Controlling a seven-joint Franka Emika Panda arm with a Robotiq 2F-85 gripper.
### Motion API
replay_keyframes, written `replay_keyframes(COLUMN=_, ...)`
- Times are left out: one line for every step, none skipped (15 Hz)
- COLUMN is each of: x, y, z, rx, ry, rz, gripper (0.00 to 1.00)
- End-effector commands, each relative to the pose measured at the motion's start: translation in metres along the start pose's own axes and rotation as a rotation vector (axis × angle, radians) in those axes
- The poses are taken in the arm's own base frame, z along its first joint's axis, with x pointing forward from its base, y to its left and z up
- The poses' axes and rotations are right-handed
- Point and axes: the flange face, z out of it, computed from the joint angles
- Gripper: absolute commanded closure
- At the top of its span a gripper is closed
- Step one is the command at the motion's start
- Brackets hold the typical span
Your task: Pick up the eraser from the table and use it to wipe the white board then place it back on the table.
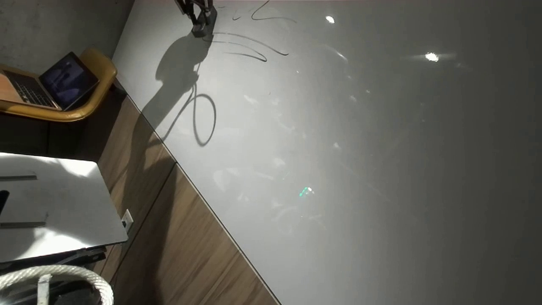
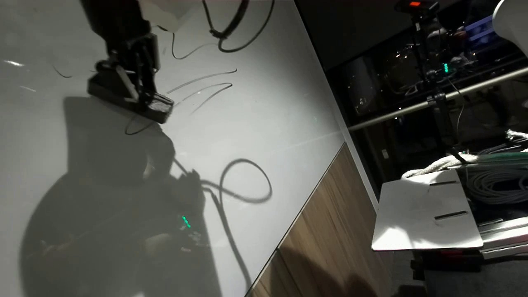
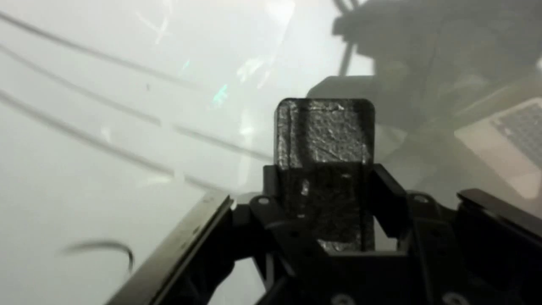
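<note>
Against or just off the board point(image 1: 360, 148), well apart from the desk point(image 2: 420, 214), the eraser point(image 3: 326, 167) is held by the claw point(image 3: 326, 192), whose jaws are closed on its long sides. One end is left free beyond the grip, as is seen in the wrist view; in both exterior views the eraser is shown right where a large shadow point(image 2: 111, 198) begins. Whether the board is pressed, or only approached, cannot be told.

The pick-up can be judged complete. The wiping is judged unfinished: long pen strokes point(image 3: 87, 136) are left uncleared beside the eraser, and in both exterior views more are seen a little farther off. In the wrist view two of the strokes are broken by short gaps, by which a little rubbing may be suggested, though the cause cannot be made out. What lies under the eraser is hidden.

Two parts seem to be left: the strokes are to be wiped away, and the eraser is then to be returned to the desk. Next, a pass over the nearest strokes appears to be called for.
</note>
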Motion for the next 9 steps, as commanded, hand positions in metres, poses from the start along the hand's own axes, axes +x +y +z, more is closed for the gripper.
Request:
replay_keyframes(x=-0.068, y=0.033, z=0.026, rx=0.042, ry=-0.186, rz=0.023, gripper=0.71)
replay_keyframes(x=-0.084, y=0.045, z=0.037, rx=0.032, ry=-0.201, rz=0.026, gripper=0.71)
replay_keyframes(x=-0.099, y=0.06, z=0.045, rx=0.019, ry=-0.206, rz=0.025, gripper=0.71)
replay_keyframes(x=-0.112, y=0.077, z=0.051, rx=-0.003, ry=-0.187, rz=0.019, gripper=0.71)
replay_keyframes(x=-0.123, y=0.096, z=0.055, rx=-0.032, ry=-0.164, rz=0.01, gripper=0.71)
replay_keyframes(x=-0.131, y=0.118, z=0.057, rx=-0.059, ry=-0.134, rz=0.002, gripper=0.71)
replay_keyframes(x=-0.137, y=0.142, z=0.058, rx=-0.086, ry=-0.104, rz=-0.002, gripper=0.71)
replay_keyframes(x=-0.14, y=0.169, z=0.058, rx=-0.116, ry=-0.071, rz=-0.003, gripper=0.71)
replay_keyframes(x=-0.145, y=0.195, z=0.057, rx=-0.14, ry=-0.042, rz=0.004, gripper=0.71)
